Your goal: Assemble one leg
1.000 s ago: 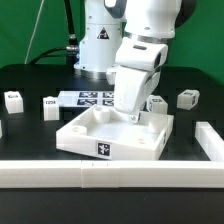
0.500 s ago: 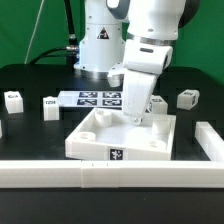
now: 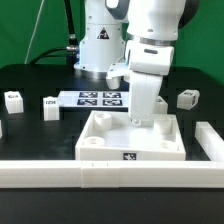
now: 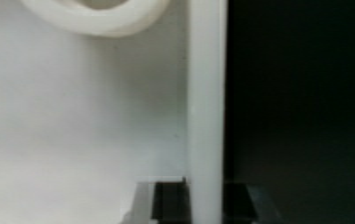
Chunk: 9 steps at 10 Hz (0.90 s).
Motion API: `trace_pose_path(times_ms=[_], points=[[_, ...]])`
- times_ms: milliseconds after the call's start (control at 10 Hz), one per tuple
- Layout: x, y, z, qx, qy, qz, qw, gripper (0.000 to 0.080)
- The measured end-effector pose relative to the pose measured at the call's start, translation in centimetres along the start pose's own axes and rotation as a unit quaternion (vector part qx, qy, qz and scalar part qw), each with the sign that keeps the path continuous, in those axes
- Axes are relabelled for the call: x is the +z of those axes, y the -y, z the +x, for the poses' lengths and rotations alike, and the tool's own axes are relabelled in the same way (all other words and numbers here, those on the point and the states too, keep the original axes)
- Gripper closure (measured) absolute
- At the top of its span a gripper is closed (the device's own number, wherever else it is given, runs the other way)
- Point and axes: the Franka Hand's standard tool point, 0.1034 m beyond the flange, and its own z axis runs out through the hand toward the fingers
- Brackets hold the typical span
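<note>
My gripper (image 4: 206,205) is clamped on the raised rim (image 4: 206,100) of the square panel (image 3: 105,150). One of my dark fingers (image 4: 167,205) sits inside the wall and the other outside it. In the exterior view my gripper (image 3: 140,120) comes straight down onto the panel's far wall.

Beside the rim, the wrist view shows the panel's smooth white floor (image 4: 85,120) and one round corner socket (image 4: 94,15). On the rim's other side there is only the matte black table (image 4: 307,100).

Seen from outside, the panel lies flat on the black table (image 3: 40,135). A small black-and-white tag (image 3: 128,155) is on its near wall.

No leg is in my grasp. From the panel, in the exterior view:

- One leg block (image 3: 188,97) stands at about two o'clock.
- A second leg block (image 3: 50,104) stands at about ten o'clock.
- A third leg block (image 3: 12,99) stands farther out past the second, well apart from me.
- The marker board (image 3: 98,98) lies flat at about eleven o'clock, in front of my white base (image 3: 100,45).
- A long white bar (image 3: 60,172) runs along the table's near edge at six o'clock.
- Another white bar (image 3: 212,140) lies at three o'clock.

A green backdrop (image 3: 30,30) closes the room behind the table.
</note>
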Motion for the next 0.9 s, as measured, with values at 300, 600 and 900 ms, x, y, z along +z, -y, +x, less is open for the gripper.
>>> trace_pose_path(times_ms=[300, 600, 900], points=[[-0.2, -0.7, 1.3, -0.034, 0.005, -0.005, 0.999, 0.0741], [-0.2, -0.7, 1.1, -0.032, 0.004, -0.005, 0.999, 0.0741], [-0.3, -2.0, 2.1, -0.036, 0.004, -0.01, 0.999, 0.0741]])
